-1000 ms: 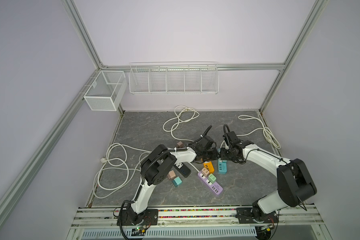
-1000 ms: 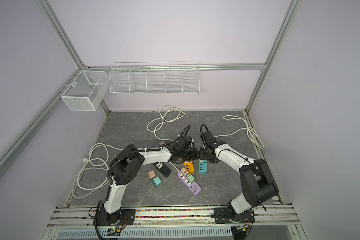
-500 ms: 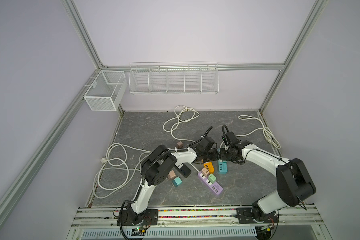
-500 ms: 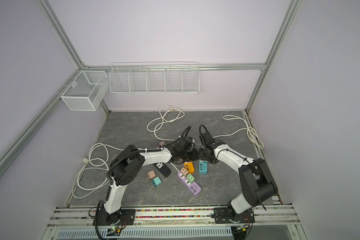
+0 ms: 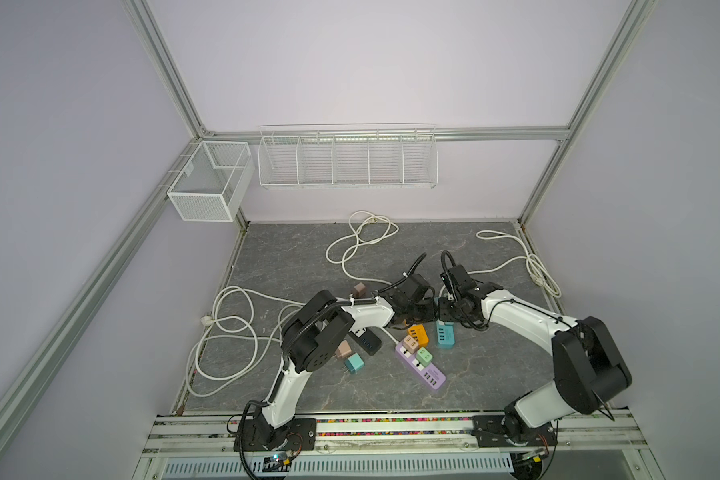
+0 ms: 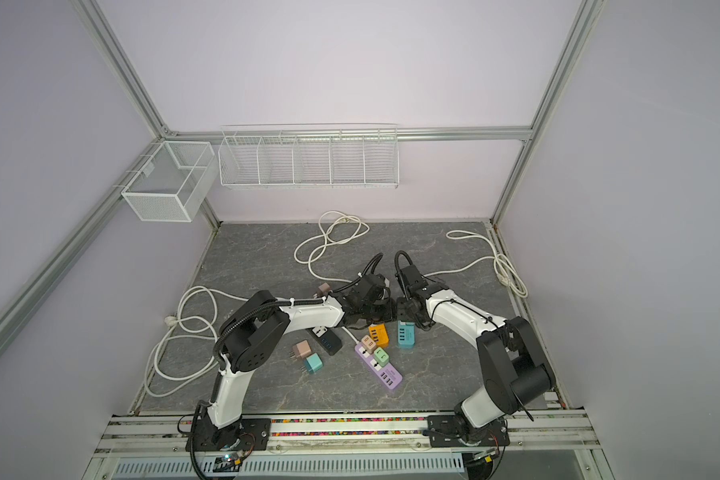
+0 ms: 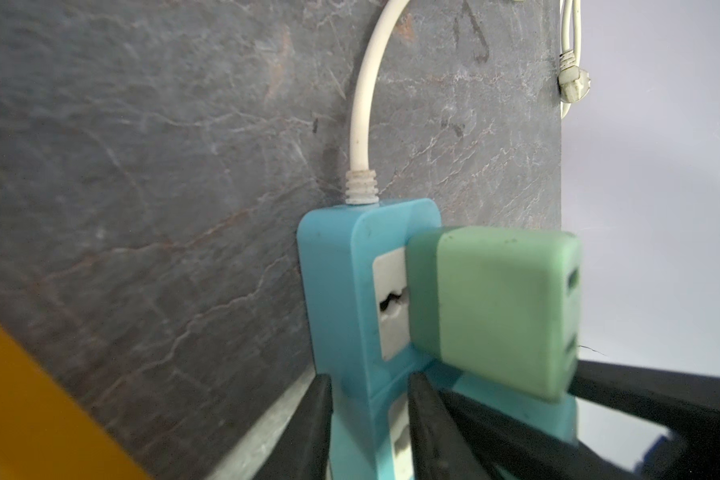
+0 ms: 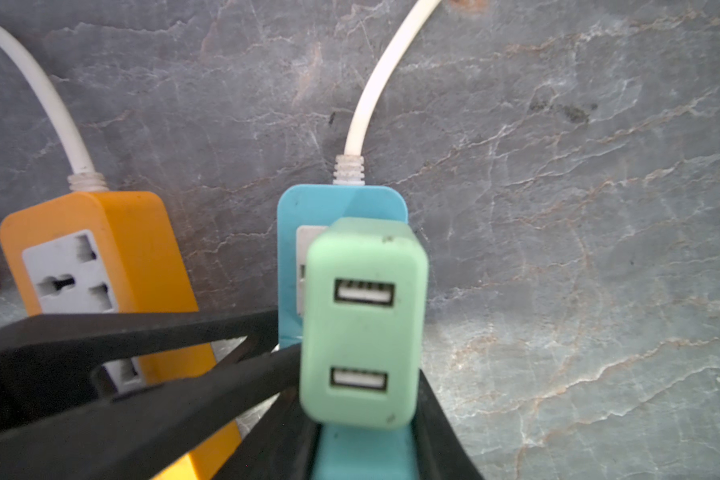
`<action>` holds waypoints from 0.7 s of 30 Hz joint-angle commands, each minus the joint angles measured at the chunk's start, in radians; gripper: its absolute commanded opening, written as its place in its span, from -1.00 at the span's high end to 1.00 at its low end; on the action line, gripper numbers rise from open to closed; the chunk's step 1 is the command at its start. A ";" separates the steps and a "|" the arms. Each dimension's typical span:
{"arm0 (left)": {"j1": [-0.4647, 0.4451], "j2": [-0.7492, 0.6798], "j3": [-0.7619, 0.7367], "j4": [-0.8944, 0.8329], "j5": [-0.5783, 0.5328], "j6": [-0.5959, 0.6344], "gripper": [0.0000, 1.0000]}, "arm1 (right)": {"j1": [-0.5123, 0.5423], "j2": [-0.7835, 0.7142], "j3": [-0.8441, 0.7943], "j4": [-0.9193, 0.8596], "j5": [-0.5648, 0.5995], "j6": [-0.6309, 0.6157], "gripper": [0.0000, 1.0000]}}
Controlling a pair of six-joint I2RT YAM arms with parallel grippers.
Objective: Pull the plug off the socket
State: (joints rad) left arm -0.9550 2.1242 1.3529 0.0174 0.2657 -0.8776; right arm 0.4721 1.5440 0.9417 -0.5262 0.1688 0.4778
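- The right gripper [image 8: 358, 428] pinches the blue plug [image 8: 362, 324], which sits seated in the blue socket strip [image 7: 337, 291].
- The left gripper [image 7: 371, 399] clamps that strip's body.
- The strip lies centrally, just right of the orange strip [image 8: 100, 257].
- Its white cord [image 7: 362, 104] runs far-right.

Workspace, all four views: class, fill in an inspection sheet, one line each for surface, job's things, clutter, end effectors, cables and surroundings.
Surface: grey marbled tabletop.
Job's things: blue plug seated in the blue power strip.
Clutter: orange strip, purple strip bearing two plugs, black strip, three loose plugs.
End effectors: left end effector shut on the blue power strip; right end effector shut on the blue plug.
Cables: white cords coiled left, back, right.
Surroundings: wire rack and mesh basket on lilac walls, nothing seen inside.
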 commanded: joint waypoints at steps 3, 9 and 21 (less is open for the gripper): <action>-0.009 0.012 -0.045 -0.092 -0.031 0.013 0.34 | -0.001 -0.033 0.002 -0.014 -0.014 -0.003 0.53; -0.009 0.010 -0.046 -0.103 -0.050 0.013 0.35 | 0.017 -0.025 0.011 0.005 -0.025 0.012 0.55; -0.010 0.013 -0.055 -0.103 -0.056 0.009 0.36 | 0.011 -0.040 0.009 0.014 -0.037 0.027 0.57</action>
State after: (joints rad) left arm -0.9627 2.1181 1.3388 0.0280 0.2462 -0.8780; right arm 0.4683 1.5429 0.9417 -0.5304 0.1562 0.4828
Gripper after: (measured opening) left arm 0.318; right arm 0.303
